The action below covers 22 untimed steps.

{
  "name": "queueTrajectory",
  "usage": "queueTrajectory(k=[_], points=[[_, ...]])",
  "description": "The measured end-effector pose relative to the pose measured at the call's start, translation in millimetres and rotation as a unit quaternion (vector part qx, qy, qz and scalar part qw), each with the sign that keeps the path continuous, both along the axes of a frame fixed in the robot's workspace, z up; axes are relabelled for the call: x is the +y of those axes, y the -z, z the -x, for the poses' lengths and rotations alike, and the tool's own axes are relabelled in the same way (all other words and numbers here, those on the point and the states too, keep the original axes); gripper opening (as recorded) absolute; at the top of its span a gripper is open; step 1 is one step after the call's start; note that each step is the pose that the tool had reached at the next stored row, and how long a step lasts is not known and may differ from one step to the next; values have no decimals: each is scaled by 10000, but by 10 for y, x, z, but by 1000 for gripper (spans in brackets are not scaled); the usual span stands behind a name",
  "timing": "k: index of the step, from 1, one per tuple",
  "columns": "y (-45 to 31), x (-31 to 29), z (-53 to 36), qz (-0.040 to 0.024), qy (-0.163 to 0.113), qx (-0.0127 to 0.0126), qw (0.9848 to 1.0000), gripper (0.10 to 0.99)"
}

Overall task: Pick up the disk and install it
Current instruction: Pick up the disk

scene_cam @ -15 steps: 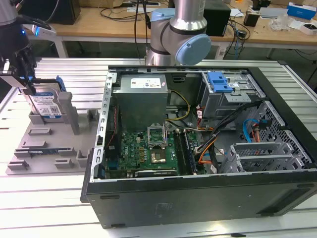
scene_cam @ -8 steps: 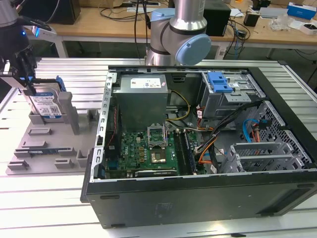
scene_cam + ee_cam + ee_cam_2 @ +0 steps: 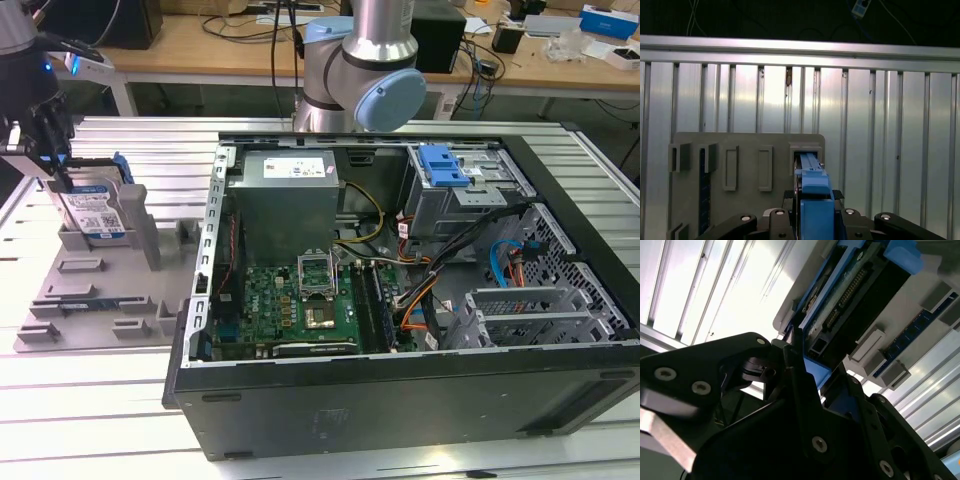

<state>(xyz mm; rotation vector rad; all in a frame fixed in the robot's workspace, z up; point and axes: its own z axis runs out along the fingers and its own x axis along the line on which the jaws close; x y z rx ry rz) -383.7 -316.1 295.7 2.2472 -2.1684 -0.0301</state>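
Exterior view: black fingers (image 3: 60,170) closed on blue-framed silver rectangular disk (image 3: 95,212), upright in grey rack (image 3: 80,300) near table (image 3: 100,400) edge. Judged rigid, dense, shock-sensitive; hold by carrier frame.

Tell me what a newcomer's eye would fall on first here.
The open computer case dominates the exterior view, its green motherboard bare in the middle. At the exterior view's left, the disk stands on edge in a grey holder, and the first wrist view shows the claw shut on its blue carrier.
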Motion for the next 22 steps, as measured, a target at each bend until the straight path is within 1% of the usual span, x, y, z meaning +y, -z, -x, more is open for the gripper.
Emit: queueTrajectory(k=[10, 13, 14, 16, 17, 22], points=[[-5, 0, 0, -1, 0, -3, 10000, 369], [-51, 0, 0, 0, 0, -1, 10000, 369], [-78, 0, 0, 0, 0, -1, 10000, 369], [-166, 0, 0, 0, -3, -1, 10000, 369], [-236, 0, 0, 0, -5, -2, 10000, 369], [-455, 0, -2, 0, -11, -6, 10000, 369]])
